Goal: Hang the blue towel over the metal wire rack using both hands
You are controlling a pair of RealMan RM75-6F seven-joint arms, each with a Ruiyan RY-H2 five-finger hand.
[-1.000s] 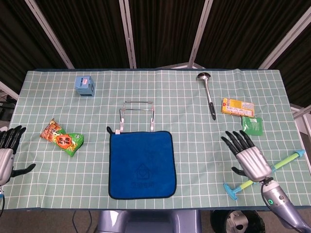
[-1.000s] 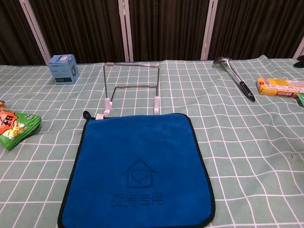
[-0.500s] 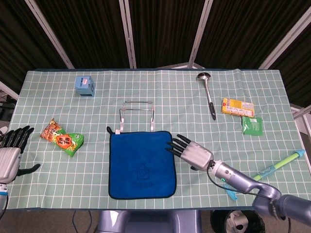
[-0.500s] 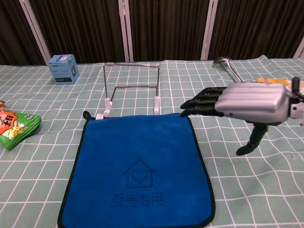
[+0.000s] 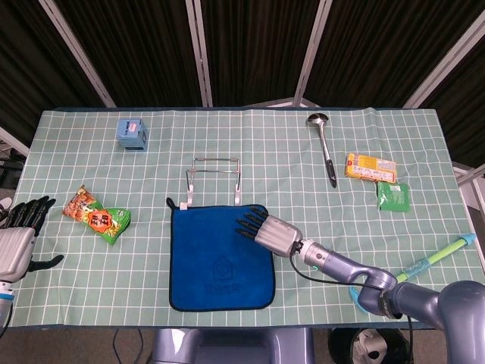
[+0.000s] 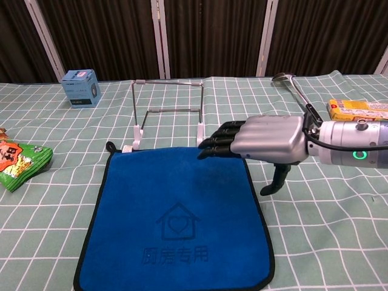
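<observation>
The blue towel lies flat on the checked cloth, its far edge just in front of the metal wire rack, which stands upright. My right hand hovers over the towel's far right corner, palm down, fingers stretched toward the left and apart, holding nothing. My left hand is at the table's left edge, fingers spread, well away from the towel; the chest view does not show it.
A snack bag lies left of the towel. A blue box stands at the back left. A ladle, yellow packet, green packet and a blue-green brush lie to the right.
My right hand has swept left from the table's right side and now reaches over the towel's far right corner. The left hand has shifted slightly. The towel and rack have not moved.
</observation>
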